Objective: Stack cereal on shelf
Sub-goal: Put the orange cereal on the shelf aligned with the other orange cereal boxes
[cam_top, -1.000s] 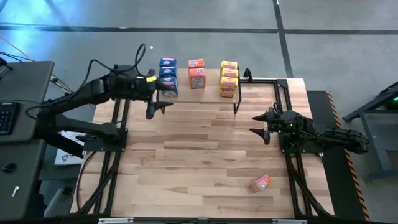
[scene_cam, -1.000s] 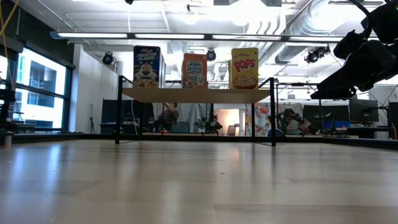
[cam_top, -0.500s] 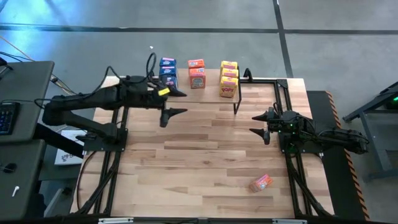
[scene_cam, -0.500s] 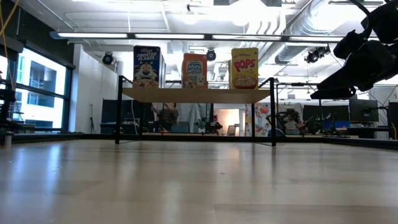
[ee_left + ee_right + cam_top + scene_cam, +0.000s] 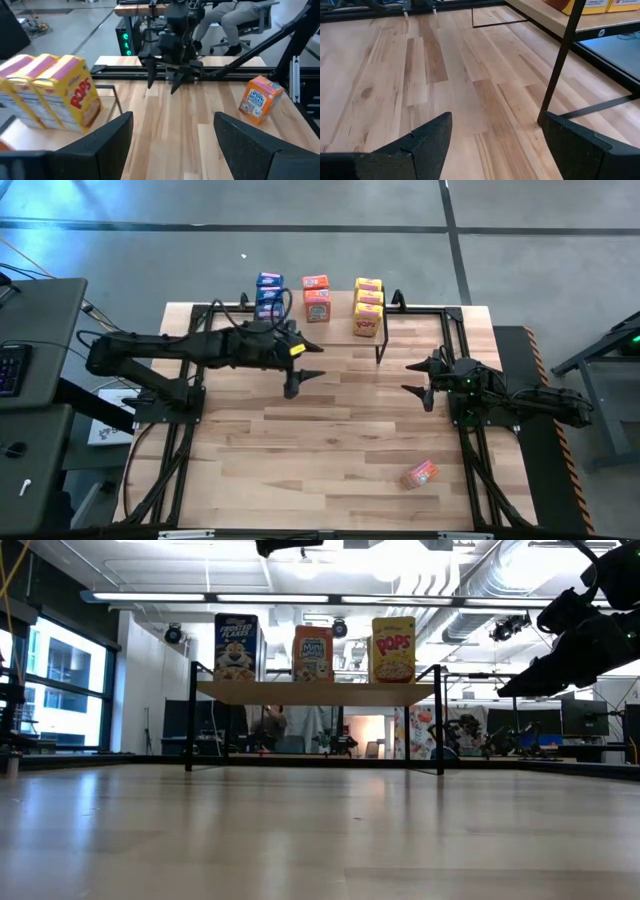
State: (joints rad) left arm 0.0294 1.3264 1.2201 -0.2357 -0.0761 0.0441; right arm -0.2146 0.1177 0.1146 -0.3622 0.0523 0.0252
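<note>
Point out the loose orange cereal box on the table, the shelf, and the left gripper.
orange cereal box [image 5: 420, 474], high view, its top face.
shelf [image 5: 315, 691], low view, front edge of the wood top.
left gripper [image 5: 306, 365], high view, between its open fingertips.

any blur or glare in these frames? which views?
Left wrist view: near yellow boxes and the left gripper's own fingers look soft; the orange box is sharper. Low view: bright ceiling lights wash out the top, the near tabletop is blurred, the shelf is crisp. High view: even light, no glare.

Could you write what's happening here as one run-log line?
left gripper: open, empty, beside shelf | right gripper: open, waiting | orange cereal box: loose on table
</note>
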